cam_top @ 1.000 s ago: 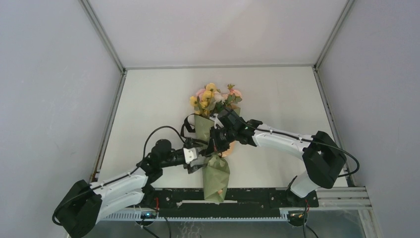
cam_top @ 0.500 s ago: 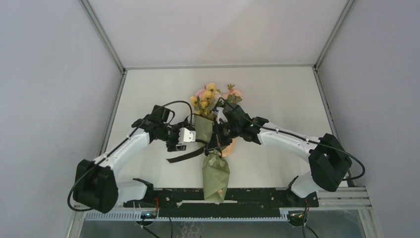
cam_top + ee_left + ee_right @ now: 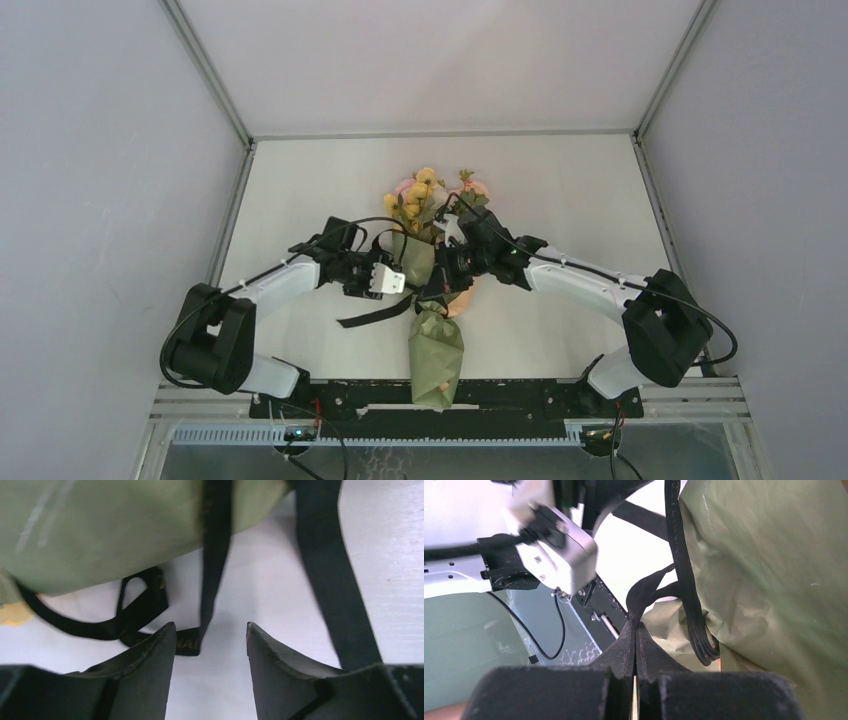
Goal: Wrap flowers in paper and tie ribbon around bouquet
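My left gripper [image 3: 210, 630] stands partly open and empty, low over the table [image 3: 280, 610]. A loose end of the ribbon [image 3: 214, 570] lies just ahead of its fingertips, running up across the bouquet [image 3: 100, 525]. My right gripper [image 3: 635, 627] is pinched closed on the ribbon, right beside the bouquet.

left arm [image 3: 275, 285] bent, fingers [image 3: 145, 680] parted | right arm [image 3: 585, 285] bent, fingers [image 3: 621, 652] pressed together

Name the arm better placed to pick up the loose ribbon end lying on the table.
Left. The left gripper is open, with the ribbon end lying just ahead of it; the right gripper is shut on another stretch of ribbon beside the bouquet.
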Robot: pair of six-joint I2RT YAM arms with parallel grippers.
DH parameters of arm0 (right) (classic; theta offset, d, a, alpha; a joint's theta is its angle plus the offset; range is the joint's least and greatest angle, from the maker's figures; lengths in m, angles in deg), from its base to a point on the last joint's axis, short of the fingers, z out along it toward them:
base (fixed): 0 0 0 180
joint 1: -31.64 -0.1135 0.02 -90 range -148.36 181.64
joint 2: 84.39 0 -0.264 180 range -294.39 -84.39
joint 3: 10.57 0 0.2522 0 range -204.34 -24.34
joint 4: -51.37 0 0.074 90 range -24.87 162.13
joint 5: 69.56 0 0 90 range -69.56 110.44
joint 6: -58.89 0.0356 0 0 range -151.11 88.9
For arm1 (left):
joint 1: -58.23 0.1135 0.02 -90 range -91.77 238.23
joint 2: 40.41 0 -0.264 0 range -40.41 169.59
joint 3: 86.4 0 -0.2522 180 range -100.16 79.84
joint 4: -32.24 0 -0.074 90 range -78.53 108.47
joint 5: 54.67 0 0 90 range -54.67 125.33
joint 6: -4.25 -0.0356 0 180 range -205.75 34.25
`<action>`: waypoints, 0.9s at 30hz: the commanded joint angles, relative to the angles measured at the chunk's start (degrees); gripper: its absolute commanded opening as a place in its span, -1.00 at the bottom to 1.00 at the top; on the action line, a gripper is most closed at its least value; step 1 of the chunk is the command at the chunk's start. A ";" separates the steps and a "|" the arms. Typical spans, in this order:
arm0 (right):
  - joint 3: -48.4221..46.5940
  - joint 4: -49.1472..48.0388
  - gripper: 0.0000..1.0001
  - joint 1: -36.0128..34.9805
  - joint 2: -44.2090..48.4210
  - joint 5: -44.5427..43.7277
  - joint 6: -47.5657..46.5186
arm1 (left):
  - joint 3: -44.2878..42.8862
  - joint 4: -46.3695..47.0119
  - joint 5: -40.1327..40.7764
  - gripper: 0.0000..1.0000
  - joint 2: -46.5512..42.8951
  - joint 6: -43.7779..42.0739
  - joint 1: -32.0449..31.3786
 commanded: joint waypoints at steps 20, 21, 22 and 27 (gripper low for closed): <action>-0.45 -6.15 -1.00 2.92 2.55 2.35 -1.22 | -11.07 -35.43 -11.58 -1.00 -11.96 18.09 -13.59; -0.46 -6.24 -1.00 2.93 2.64 2.37 -1.21 | -11.18 -36.17 -13.24 -1.00 -12.95 22.02 -15.93; -0.46 -6.38 -1.00 3.01 2.84 2.47 -1.15 | -11.16 -36.14 -14.98 -1.00 -13.70 25.64 -18.04; -0.41 -6.51 -1.00 3.44 4.35 3.02 -0.84 | -10.89 -24.43 -25.80 -1.00 -16.02 48.33 -21.52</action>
